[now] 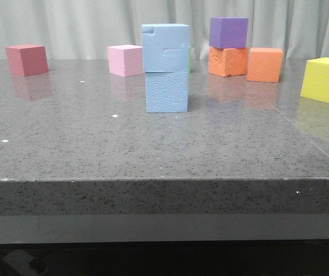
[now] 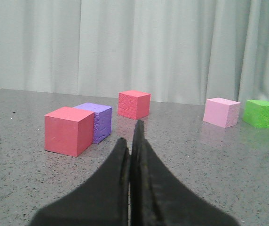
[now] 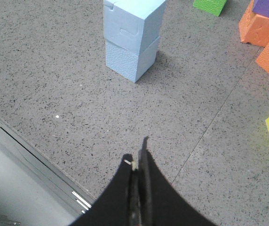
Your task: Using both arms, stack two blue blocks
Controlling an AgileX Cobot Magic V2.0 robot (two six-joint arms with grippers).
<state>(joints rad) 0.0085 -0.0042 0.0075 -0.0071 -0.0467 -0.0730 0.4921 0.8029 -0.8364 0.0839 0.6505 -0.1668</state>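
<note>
On a speckled grey stone table (image 1: 153,155) before pale curtains, the right gripper (image 3: 138,157) hangs pressed together, empty; well beyond its tips the upper blue block (image 3: 132,21) sits stacked on the lower blue block (image 3: 130,59). The left gripper (image 2: 130,136) is likewise closed, red, purple, pink and green cubes beyond.

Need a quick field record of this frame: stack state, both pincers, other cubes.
stack: top blue block sits on bottom blue block, top one slightly offset
left pincer: shut, empty, away from stack
right pincer: shut, empty, short of stack
purple cube: on an orange cube
others on table: red cube, pink cube, yellow cube
task: looks done
</note>
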